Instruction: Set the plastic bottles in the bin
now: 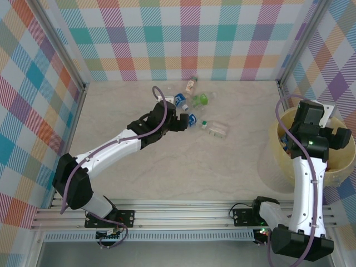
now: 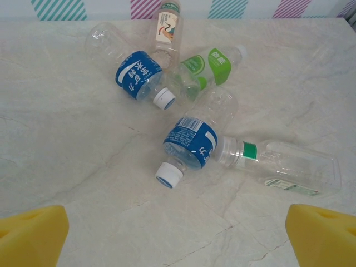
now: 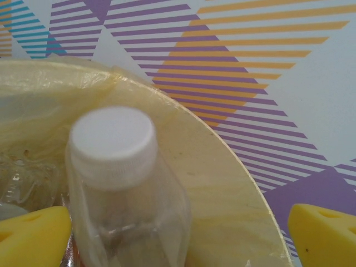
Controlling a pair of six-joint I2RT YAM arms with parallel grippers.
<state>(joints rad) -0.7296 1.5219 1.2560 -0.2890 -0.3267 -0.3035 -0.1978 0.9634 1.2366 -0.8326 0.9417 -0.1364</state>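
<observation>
Right claw (image 3: 178, 239) gapes over the bin (image 3: 222, 189), white-capped bottle (image 3: 114, 144) loose; left claw (image 2: 178, 236), also wide, should next grasp the nearer blue-labelled bottle (image 2: 192, 142).

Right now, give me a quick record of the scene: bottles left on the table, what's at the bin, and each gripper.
table: five bottles lying in a loose cluster
bottles: two blue-label bottles, green-label bottle, beige-label bottle, clear bottle with green neck band
left gripper: open, near the cluster, holding nothing
right gripper: open above the bin, white-capped bottle between its fingers
</observation>
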